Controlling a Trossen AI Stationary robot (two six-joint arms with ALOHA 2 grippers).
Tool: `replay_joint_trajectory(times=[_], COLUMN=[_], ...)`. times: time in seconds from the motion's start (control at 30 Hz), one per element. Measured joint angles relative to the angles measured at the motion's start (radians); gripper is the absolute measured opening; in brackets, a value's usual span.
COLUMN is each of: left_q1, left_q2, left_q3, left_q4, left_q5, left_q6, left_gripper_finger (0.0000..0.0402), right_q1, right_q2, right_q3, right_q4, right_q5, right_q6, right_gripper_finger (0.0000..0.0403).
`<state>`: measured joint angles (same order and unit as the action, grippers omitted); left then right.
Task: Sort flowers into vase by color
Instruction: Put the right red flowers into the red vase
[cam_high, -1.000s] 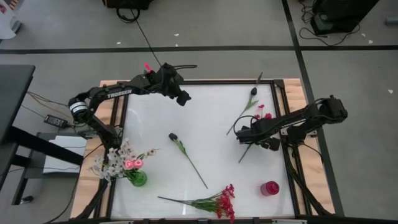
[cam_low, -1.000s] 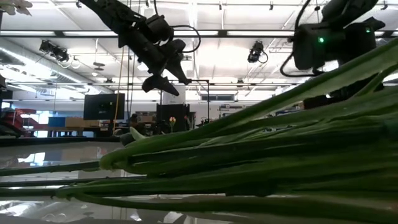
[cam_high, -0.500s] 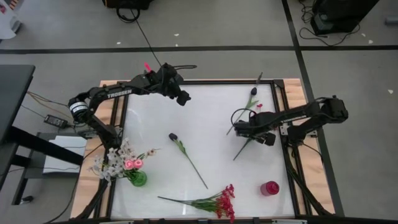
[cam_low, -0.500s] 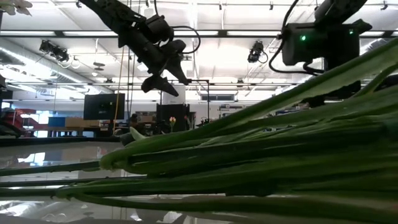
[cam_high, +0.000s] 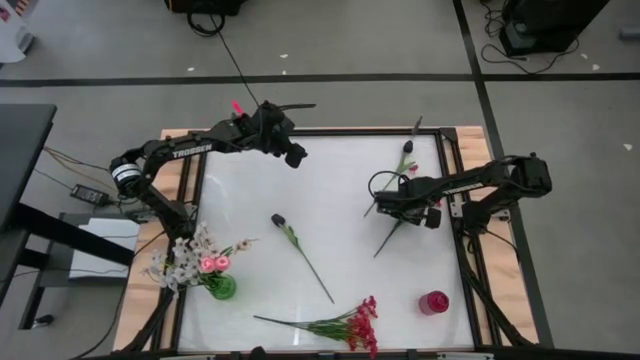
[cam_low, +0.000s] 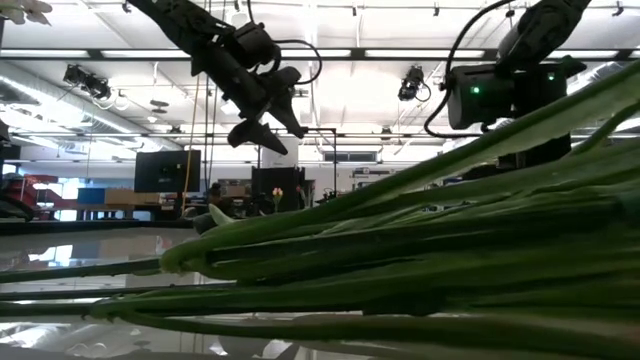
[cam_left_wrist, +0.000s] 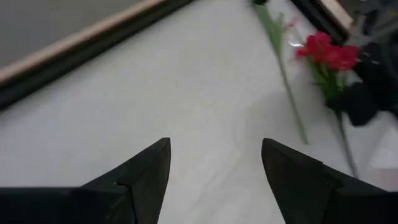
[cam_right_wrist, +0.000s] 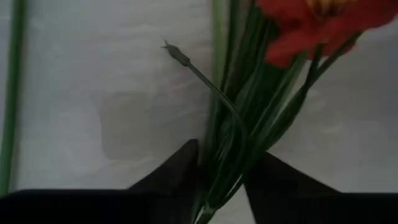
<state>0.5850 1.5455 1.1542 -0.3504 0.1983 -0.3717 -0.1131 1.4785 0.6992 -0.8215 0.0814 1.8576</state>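
Closing over the last second, the right gripper (cam_right_wrist: 221, 180) now pinches the stems of the red flower spray (cam_right_wrist: 311, 25) by the worktop's right edge, so lifting should follow; the left gripper (cam_left_wrist: 214, 165) hovers open near the far edge.

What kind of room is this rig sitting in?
Probably a robotics lab or workshop: the low view shows an open ceiling with long strip lights and a dark monitor screen behind. From above, black tape lines cross the grey floor around the white-topped, wood-framed table.
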Motion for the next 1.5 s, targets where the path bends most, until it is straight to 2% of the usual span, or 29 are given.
replay_joint_trajectory(times=[0.17,0.23,0.43,0.63,0.9,1.07,1.2,1.3,1.5], left_q1=[0.0,0.0,-0.022,-0.064,-0.155,-0.191,-0.192,-0.196,-0.252], left_q2=[0.0,0.0,0.0,0.0,-0.022,-0.084,-0.135,-0.148,-0.13], left_q3=[0.0,0.0,0.0,0.0,0.0,0.001,0.001,0.001,0.0], left_q4=[0.024,0.035,0.041,0.085,0.256,0.269,0.3,0.359,0.518], left_q5=[-0.073,-0.073,-0.073,-0.132,-0.093,-0.081,-0.071,-0.031,0.131], left_q6=[0.002,0.001,-0.048,-0.157,-0.129,-0.114,-0.113,-0.114,-0.022], left_gripper_finger=[0.0256,0.0256,0.0256,0.0253,0.0222,0.0206,0.0202,0.0202,0.0203], right_q1=[0.003,0.012,0.044,0.069,0.074,0.074,0.075,0.075,0.061], right_q2=[-0.074,-0.105,-0.231,-0.369,-0.526,-0.599,-0.638,-0.647,-0.609], right_q3=[0.029,0.036,0.047,0.047,0.047,0.047,0.047,0.047,0.047], right_q4=[0.007,0.008,0.032,0.013,0.02,0.064,0.206,0.408,0.85], right_q5=[0.046,0.081,0.13,0.205,0.272,0.301,0.326,0.35,0.351], right_q6=[-0.116,-0.182,-0.316,-0.428,-0.564,-0.647,-0.791,-0.964,-1.29], right_gripper_finger=[0.0028,0.0015,0.0038,0.0017,0.0018,0.0018,0.0018,0.0018,0.0018])
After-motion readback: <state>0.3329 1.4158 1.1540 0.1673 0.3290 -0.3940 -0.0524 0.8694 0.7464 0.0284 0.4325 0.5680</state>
